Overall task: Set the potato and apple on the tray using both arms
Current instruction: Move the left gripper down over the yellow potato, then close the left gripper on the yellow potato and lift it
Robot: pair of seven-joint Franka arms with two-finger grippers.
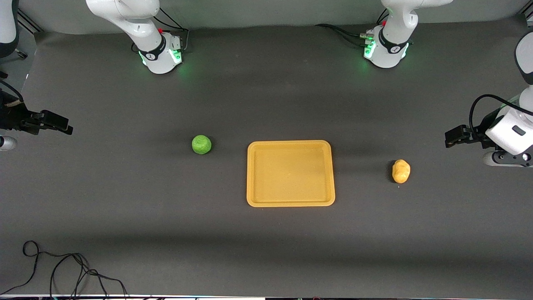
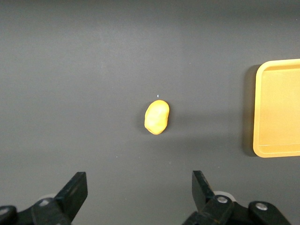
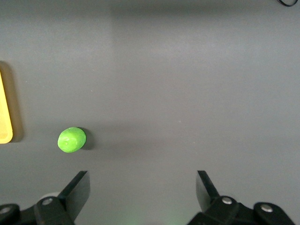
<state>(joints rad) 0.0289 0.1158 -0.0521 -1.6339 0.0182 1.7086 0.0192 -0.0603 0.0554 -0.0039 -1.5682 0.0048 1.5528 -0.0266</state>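
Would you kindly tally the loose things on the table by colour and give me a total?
Green: 1, the apple
Yellow-orange: 2, the potato and the tray
Total: 3

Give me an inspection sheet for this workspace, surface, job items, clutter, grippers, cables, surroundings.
Surface: dark grey table, matte, no spills seen.
Tray: mid-table, flat, nothing in it.
Apple: on the table beside the tray, toward the right arm's end, untouched.
Potato: on the table beside the tray, toward the left arm's end, untouched.
Clutter: nothing seen.
Left gripper: open, holding nothing, up above the table at the left arm's end.
Right gripper: open, holding nothing, up above the table at the right arm's end.
Cables: loose black cable on the table edge nearest the camera.
Surroundings: two more white robot arms at the far edge of the table.
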